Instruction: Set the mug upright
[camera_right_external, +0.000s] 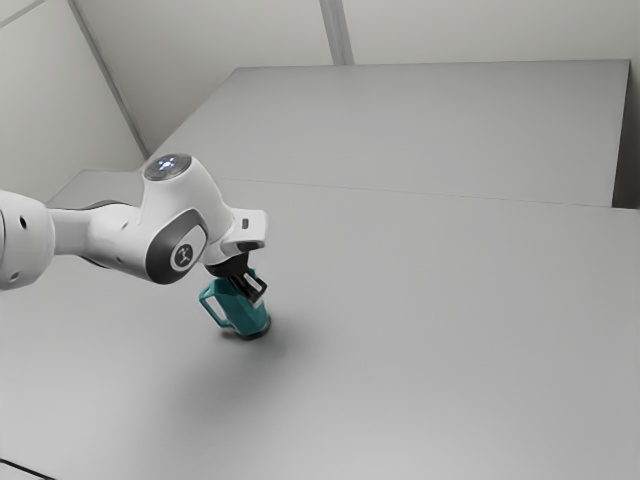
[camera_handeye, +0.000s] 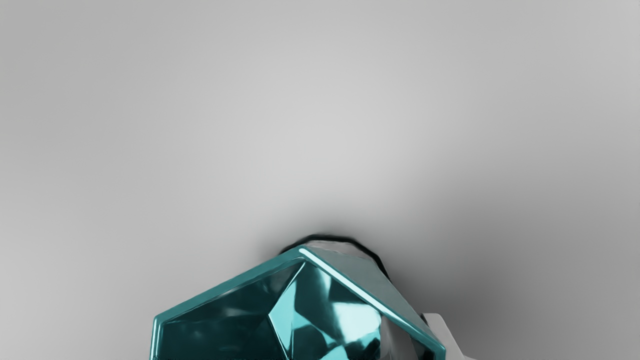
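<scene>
In the exterior view, the black gripper (camera_right_external: 255, 291) is at the top of the teal mug (camera_right_external: 243, 314), shut on its wall near the rim. The mug leans slightly, opening upward, its dark base at the table and its handle toward the exterior view's left. The wrist view looks into the open top of the faceted mug (camera_handeye: 300, 305). There the gripper (camera_handeye: 417, 340) pinches one side wall, with a grey finger outside it and the other partly visible inside. The handle is hidden in that view.
The mug stands on a wide grey table (camera_right_external: 430, 330). Behind it is another grey surface (camera_right_external: 420, 125), with pale walls beyond. A dark cable (camera_right_external: 25, 469) lies at the exterior view's lower left corner.
</scene>
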